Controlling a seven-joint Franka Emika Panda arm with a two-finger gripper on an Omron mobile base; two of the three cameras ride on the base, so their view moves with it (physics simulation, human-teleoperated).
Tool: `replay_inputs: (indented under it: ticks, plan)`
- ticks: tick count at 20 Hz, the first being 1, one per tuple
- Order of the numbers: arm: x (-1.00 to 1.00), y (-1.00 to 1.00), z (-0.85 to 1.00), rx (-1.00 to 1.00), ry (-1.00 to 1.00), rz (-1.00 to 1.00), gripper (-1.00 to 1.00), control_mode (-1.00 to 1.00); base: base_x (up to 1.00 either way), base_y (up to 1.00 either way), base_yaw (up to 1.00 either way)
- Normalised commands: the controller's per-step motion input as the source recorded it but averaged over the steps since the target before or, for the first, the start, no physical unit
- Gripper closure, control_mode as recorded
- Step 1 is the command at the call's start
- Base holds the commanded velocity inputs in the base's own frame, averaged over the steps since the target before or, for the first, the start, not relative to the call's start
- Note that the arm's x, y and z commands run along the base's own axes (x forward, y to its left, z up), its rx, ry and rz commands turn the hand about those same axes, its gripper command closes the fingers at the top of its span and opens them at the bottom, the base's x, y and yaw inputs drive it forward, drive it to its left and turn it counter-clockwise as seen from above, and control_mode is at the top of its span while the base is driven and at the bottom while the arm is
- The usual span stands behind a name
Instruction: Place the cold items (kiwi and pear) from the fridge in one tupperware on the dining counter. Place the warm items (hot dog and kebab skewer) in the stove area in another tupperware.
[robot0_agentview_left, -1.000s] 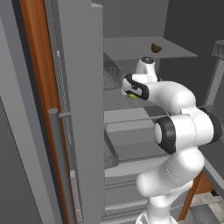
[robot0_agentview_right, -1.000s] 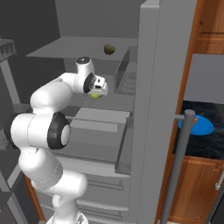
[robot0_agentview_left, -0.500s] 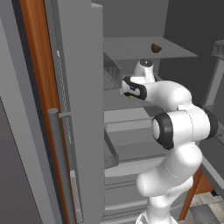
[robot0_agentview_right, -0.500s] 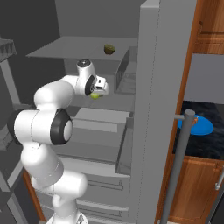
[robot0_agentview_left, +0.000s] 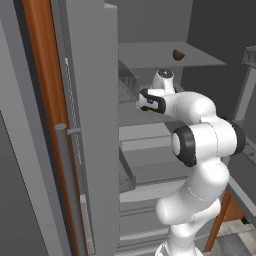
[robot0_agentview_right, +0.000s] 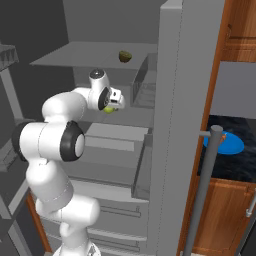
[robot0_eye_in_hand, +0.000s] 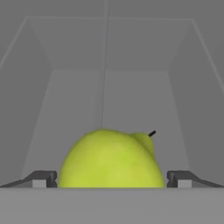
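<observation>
The yellow-green pear (robot0_eye_in_hand: 109, 159) lies on a middle fridge shelf, stem pointing away to the right. My gripper (robot0_eye_in_hand: 111, 180) is open, with one fingertip (robot0_eye_in_hand: 41, 179) on each side of the pear and only a sliver of gap. In the base views the hand (robot0_agentview_left: 150, 101) reaches into the fridge, and a bit of the pear (robot0_agentview_right: 109, 109) shows under it. The brown-green kiwi (robot0_agentview_left: 177, 54) (robot0_agentview_right: 125, 56) sits on the shelf above, further back. One of the warm items shows on a blue plate on the counter at right; the tupperware is out of view.
One open fridge door (robot0_agentview_left: 75, 150) stands close on the left of the arm, with its grey bar handle (robot0_agentview_left: 65, 190). A clear bin (robot0_agentview_right: 145, 85) sits right of the hand. The other open fridge door and wooden cabinets (robot0_agentview_right: 225, 215) stand to the right.
The hand has slid slightly deeper into the fridge around the pear, and the elbow shifted a little toward the door. The jaws stayed open.
</observation>
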Motion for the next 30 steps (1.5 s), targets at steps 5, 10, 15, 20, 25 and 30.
replay_inputs:
  ticks: [5,10,15,20,25,30]
  plan:
    - [0.07,0.01,-0.33,0.0,-0.03,0.0,-1.0,-1.0,0.0,0.0,0.0]
    - [0.1,0.01,-0.34,0.0,-0.06,0.0,1.0,-1.0,0.0,0.0,0.0]
    - [0.02,0.0,-0.2,0.0,-0.04,0.0,1.0,-1.0,0.0,0.0,0.0]
    - [-0.51,0.0,0.01,0.07,-0.09,0.0,1.0,-1.0,0.0,0.0,0.0]
    - [-0.98,0.0,0.24,0.08,-0.05,0.0,1.0,-1.0,0.0,0.0,0.0]
    - [-0.97,0.0,0.56,0.01,0.0,0.0,1.0,-1.0,0.0,0.0,0.0]
